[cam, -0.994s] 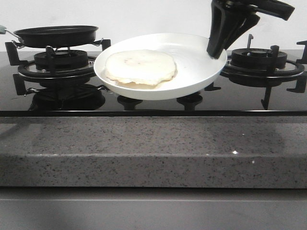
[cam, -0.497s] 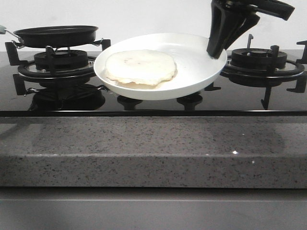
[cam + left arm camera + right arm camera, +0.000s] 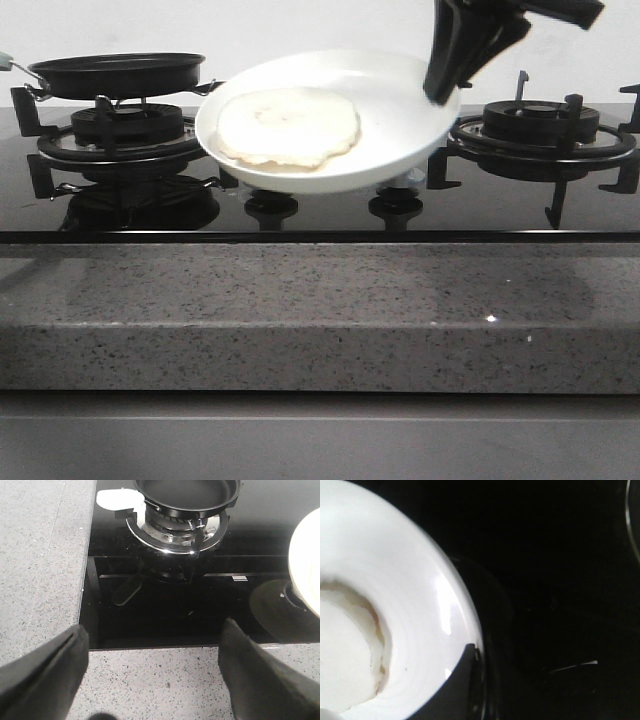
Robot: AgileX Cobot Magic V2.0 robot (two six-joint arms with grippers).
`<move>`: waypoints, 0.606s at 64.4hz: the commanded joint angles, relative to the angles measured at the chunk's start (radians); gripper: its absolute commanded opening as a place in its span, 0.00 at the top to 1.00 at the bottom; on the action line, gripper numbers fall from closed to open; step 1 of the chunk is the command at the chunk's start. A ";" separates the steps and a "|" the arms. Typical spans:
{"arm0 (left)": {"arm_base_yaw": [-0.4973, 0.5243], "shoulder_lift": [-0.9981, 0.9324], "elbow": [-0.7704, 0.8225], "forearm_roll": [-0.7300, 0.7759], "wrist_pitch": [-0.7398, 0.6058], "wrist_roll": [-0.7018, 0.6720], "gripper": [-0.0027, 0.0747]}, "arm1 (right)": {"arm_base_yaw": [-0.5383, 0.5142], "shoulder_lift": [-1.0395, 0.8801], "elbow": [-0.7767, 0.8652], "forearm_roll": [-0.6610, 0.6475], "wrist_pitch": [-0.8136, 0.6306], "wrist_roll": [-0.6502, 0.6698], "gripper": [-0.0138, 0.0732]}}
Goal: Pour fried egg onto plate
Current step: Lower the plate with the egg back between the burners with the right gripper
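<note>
The white plate hangs in the air above the middle of the black hob, its right side higher than its left. The pale fried egg lies on its left half. My right gripper is shut on the plate's right rim. In the right wrist view one dark finger lies over the rim of the plate, with the egg further in. My left gripper is open and empty over the counter's front edge, apart from the plate.
An empty black frying pan sits on the left burner, also in the left wrist view. The right burner grate stands behind the right gripper. Two knobs sit under the plate. A speckled granite counter fronts the hob.
My right gripper has lifted the plate a little higher off the hob, with the egg still lying on it. The pan has not moved.
</note>
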 commanded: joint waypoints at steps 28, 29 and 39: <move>-0.008 -0.001 -0.026 -0.017 -0.084 -0.010 0.27 | -0.089 0.228 -0.397 0.012 0.015 0.267 0.92; -0.008 -0.001 -0.026 -0.017 -0.084 -0.010 0.27 | -0.091 0.233 -0.401 0.012 0.015 0.276 0.92; -0.008 -0.001 -0.026 -0.017 -0.084 -0.010 0.27 | -0.093 0.295 -0.433 0.018 0.026 0.306 0.85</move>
